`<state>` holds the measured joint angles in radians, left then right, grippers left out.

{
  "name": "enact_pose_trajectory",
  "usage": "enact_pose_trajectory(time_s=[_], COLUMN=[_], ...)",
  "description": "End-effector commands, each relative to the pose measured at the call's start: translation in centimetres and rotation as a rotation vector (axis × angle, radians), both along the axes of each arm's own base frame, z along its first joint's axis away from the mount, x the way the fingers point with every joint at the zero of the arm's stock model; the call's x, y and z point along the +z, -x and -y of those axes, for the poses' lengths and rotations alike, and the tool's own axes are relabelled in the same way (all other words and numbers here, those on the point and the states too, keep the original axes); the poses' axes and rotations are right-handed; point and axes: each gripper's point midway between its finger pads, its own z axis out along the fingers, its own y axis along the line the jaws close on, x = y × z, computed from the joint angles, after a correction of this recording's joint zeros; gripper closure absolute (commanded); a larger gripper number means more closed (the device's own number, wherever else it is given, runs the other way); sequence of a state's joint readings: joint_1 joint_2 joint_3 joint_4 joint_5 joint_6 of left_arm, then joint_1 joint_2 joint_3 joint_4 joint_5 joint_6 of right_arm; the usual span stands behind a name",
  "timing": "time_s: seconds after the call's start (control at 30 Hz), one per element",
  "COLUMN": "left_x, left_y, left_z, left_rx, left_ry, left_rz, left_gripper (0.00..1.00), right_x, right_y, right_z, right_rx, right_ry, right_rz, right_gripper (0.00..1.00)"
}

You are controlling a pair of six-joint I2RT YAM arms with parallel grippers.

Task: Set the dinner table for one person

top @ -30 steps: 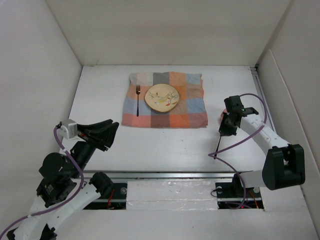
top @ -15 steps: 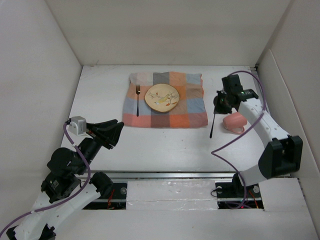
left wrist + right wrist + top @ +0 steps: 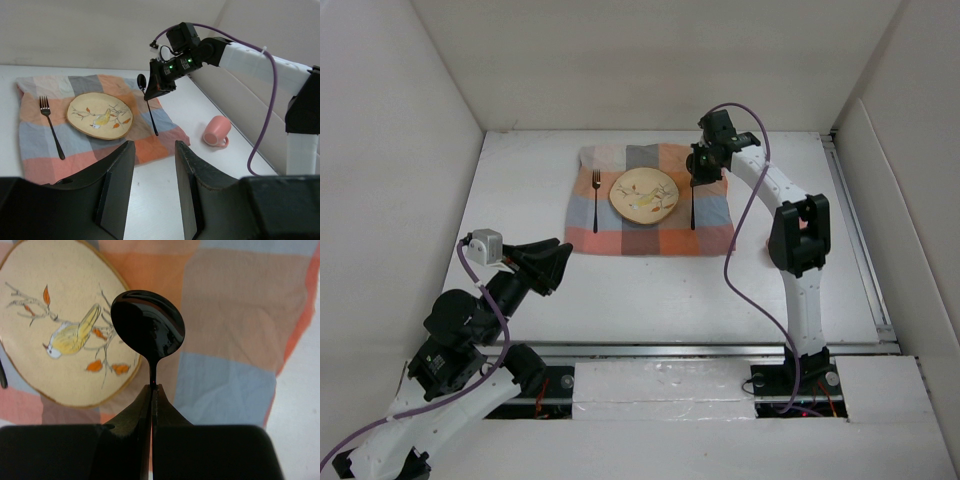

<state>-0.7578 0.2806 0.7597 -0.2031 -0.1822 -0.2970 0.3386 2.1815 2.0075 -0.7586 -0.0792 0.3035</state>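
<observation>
On the white dinner table (image 3: 650,290) lies a checked cloth (image 3: 710,225) with a bird-painted plate (image 3: 642,193) in its middle and a black fork (image 3: 596,200) to the plate's left. My right gripper (image 3: 703,165) is shut on a black spoon (image 3: 693,200) just below its bowl (image 3: 147,322). The spoon hangs handle-down over the cloth, right of the plate (image 3: 55,340). Whether its tip touches the cloth I cannot tell. My left gripper (image 3: 548,262) stands open with nothing in it, near the table's front left, short of the cloth (image 3: 150,150).
A pink mug (image 3: 216,131) lies on its side on the bare table right of the cloth; the right arm's dark link (image 3: 798,235) hides it from above. White walls close in the table on the left, back and right.
The right arm has swung from the table's right side to the cloth, carrying the spoon to beside the plate. The left gripper has shifted slightly toward the cloth.
</observation>
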Motion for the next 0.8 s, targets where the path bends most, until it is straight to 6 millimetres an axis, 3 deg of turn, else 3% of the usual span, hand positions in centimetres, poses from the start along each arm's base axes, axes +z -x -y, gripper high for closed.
enact_pose_trajectory(time_s=[0.0, 0.5, 0.63, 0.7, 0.77], left_x=[0.8, 0.3, 0.3, 0.2, 0.3], left_y=[-0.6, -1.1, -1.2, -1.2, -1.1], left_z=[0.3, 0.7, 0.9, 0.9, 0.9], left_rx=[0.008, 0.015, 0.008, 0.008, 0.007], left_ry=[0.012, -0.006, -0.008, -0.010, -0.007], left_rz=[0.027, 0.011, 0.008, 0.006, 0.009], left_gripper=[0.65, 0.65, 0.65, 0.65, 0.65], right_x=[1.4, -4.9, -5.5, -5.3, -4.6], right_y=[-2.4, -4.2, -4.6, -4.9, -5.1], right_z=[-0.4, -1.2, -1.2, -1.3, -1.4], right_rx=[0.020, 0.012, 0.000, 0.000, -0.002], right_ry=[-0.025, -0.079, -0.074, -0.081, -0.086], right_rz=[0.034, -0.062, -0.068, -0.055, -0.037], right_gripper=[1.00, 1.00, 0.99, 0.92, 0.75])
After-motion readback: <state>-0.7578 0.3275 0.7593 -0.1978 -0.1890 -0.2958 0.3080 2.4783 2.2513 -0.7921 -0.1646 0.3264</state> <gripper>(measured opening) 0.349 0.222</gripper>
